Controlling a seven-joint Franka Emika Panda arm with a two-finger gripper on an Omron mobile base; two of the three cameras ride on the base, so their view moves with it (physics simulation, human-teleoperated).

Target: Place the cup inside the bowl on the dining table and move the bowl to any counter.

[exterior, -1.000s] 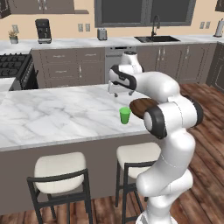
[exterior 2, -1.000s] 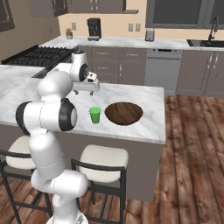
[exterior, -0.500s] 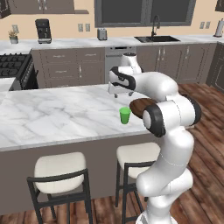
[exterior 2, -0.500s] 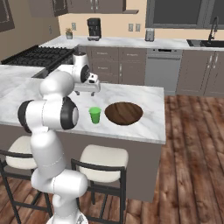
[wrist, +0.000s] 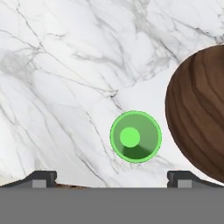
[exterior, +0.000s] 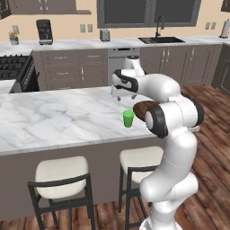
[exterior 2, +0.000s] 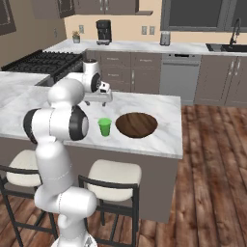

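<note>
The green cup [exterior: 128,118] stands upright on the marble dining table [exterior: 54,119], just left of the wide brown bowl [exterior 2: 136,124], near it but not touching; a strip of bare marble shows between them in the hand view, where the cup [wrist: 135,136] sits a little right of centre and the bowl [wrist: 199,113] curves in from the right edge. Seen from straight above, the cup is empty and its rim is a clean circle. The hand [exterior 2: 99,101] hangs above the table almost over the cup, pointing down, with its fingers spread wide and nothing between them; the two dark fingertips [wrist: 41,178] stand far apart at the bottom of the hand view, with the cup lying between their lines but further out. Both cup and bowl sit toward the right end of the table, on the side nearer the stools [exterior: 63,172], two of which are tucked under the near edge. Behind the table, along the far wall, runs the counter [exterior: 90,44] over grey-brown cabinets, carrying a black sink [exterior: 161,40] with a dark faucet, a coffee machine [exterior: 44,31] and a small plant [exterior: 14,38]. A gas stove [exterior 2: 41,60] sits at the left, and wooden floor [exterior 2: 212,159] spreads to the right of the table.
</note>
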